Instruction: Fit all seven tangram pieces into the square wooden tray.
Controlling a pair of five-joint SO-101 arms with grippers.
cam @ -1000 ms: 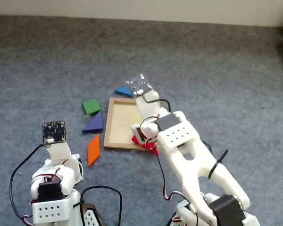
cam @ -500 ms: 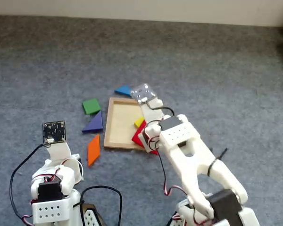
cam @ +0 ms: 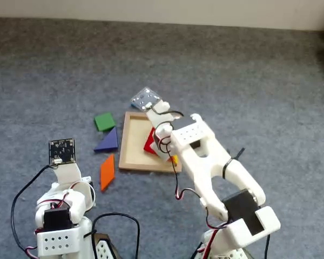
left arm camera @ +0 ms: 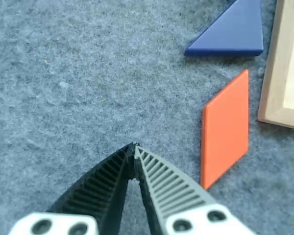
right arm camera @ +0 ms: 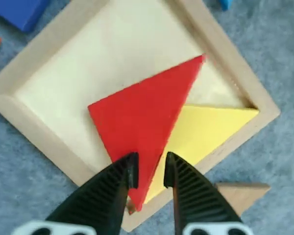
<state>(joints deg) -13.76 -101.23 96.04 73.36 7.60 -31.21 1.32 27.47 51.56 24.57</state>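
My right hand (right arm camera: 149,170) is closed narrow on one corner of the large red triangle (right arm camera: 142,117); the piece lies across the middle of the square wooden tray (right arm camera: 112,54), its gripped corner juts out over the rim, and one edge overlaps the yellow triangle (right arm camera: 206,129) that sits in a corner of the tray.

I judge the step in hand to be seating the red piece. To do it well I would turn it until that edge runs alongside the yellow one rather than over it; then draw the jutting corner inside the rim, lower it flat, and only then let go. Released while riding on the yellow piece or the rim, it would likely stay propped.

My left hand (left arm camera: 134,152) is closed on nothing above the grey carpeted tabletop (left arm camera: 63,73), near the orange parallelogram (left arm camera: 225,129); the dark blue triangle (left arm camera: 235,32) lies beyond it, both outside the tray and just beside it. The green square (cam: 104,121) waits on that same side; a plain wooden triangle (right arm camera: 240,193) lies just outside the rim.

Against the frame a second ago, the right arm has swung across toward the tray's middle, carrying the red triangle inward from the near corner; the left arm and the loose pieces beside the tray have not shifted.
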